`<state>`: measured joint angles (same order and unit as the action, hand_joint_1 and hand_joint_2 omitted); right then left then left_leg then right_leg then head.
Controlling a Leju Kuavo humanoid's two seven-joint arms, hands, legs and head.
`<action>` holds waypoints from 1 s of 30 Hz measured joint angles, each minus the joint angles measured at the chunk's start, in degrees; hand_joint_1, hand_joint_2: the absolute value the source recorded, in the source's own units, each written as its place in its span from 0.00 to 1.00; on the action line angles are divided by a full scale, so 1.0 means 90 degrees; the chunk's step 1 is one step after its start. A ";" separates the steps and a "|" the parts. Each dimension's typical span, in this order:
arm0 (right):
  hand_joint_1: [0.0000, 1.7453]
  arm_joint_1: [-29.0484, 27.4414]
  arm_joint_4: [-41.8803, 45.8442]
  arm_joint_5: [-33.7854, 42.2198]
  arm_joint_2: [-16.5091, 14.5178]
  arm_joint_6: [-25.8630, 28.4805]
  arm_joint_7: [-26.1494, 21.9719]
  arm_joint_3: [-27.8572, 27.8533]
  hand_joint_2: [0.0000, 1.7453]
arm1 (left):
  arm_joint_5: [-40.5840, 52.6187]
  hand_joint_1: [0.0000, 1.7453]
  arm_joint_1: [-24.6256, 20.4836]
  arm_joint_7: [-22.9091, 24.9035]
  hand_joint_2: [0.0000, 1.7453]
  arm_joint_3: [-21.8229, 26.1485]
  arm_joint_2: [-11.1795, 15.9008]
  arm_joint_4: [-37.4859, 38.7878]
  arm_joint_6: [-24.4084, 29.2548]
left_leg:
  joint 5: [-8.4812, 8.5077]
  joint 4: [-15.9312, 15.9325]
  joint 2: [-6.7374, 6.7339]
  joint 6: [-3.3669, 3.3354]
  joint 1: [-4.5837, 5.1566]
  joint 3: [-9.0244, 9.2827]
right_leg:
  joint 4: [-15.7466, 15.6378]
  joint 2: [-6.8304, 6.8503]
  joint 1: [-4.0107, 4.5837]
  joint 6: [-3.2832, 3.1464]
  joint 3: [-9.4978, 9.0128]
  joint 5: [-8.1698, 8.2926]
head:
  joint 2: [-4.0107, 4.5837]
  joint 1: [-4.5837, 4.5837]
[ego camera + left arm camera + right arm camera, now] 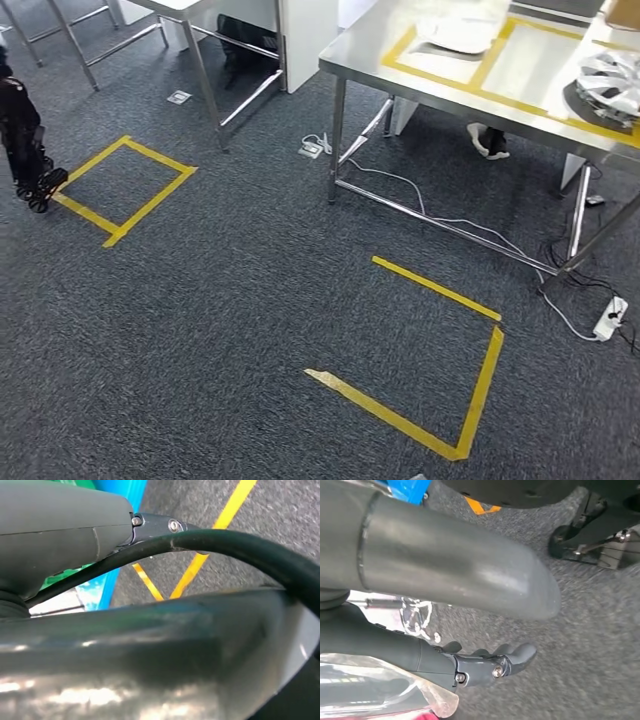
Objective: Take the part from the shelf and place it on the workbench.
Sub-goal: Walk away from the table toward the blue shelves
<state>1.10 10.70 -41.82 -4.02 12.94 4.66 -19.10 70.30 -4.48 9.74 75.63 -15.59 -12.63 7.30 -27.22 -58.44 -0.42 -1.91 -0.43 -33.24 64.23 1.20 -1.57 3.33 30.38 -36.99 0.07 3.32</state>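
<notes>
Whether the left hand [75,535] grips anything cannot be told; a black cable loops in front of its shiny, smoothly curved thumb. Two yellow tape squares [151,205] mark grey carpet beside one steel workbench [362,50]. The right hand [463,575] is spread and holds nothing.
</notes>
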 joint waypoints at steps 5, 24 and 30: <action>0.00 -0.0046 -0.0001 -0.0115 0.0002 0.0008 -0.0016 0.0032 0.00 | 0.0007 0.00 -0.0010 -0.0044 0.00 -0.0035 -0.0001 0.0000 -0.0065 | -0.0004 -0.0003 0.0449 -0.0044 0.0062 0.0024 | 0.0591 -0.0189 0.0048 -0.0100 0.0523 0.0205 | 0.0000 0.0006; 0.00 -0.0034 -0.0002 -0.0188 0.0017 0.0027 -0.0004 0.0138 0.00 | 0.0030 0.00 -0.0004 -0.0009 0.00 -0.0050 0.0007 0.0007 -0.0075 | -0.0067 -0.0044 -0.0424 0.0183 0.0103 0.0084 | -0.0809 0.0513 0.0090 -0.0213 -0.0216 0.0635 | 0.0000 -0.0064; 0.00 0.0005 0.0002 -0.0210 0.0017 0.0028 -0.0010 0.0143 0.00 | 0.0036 0.00 0.0004 -0.0013 0.00 -0.0052 -0.0002 0.0007 -0.0078 | -0.0007 0.0112 -0.0068 -0.0027 0.0079 0.0103 | -0.0199 0.0164 0.0057 -0.0053 0.0012 0.0184 | 0.0000 -0.0004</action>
<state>1.15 10.72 -43.71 -3.87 13.19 4.57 -17.81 70.62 -4.45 9.62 75.17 -15.61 -12.57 6.60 -27.28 -57.43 -1.03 -2.16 0.29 -32.31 62.44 2.67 -1.06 2.85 30.48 -35.33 0.07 3.29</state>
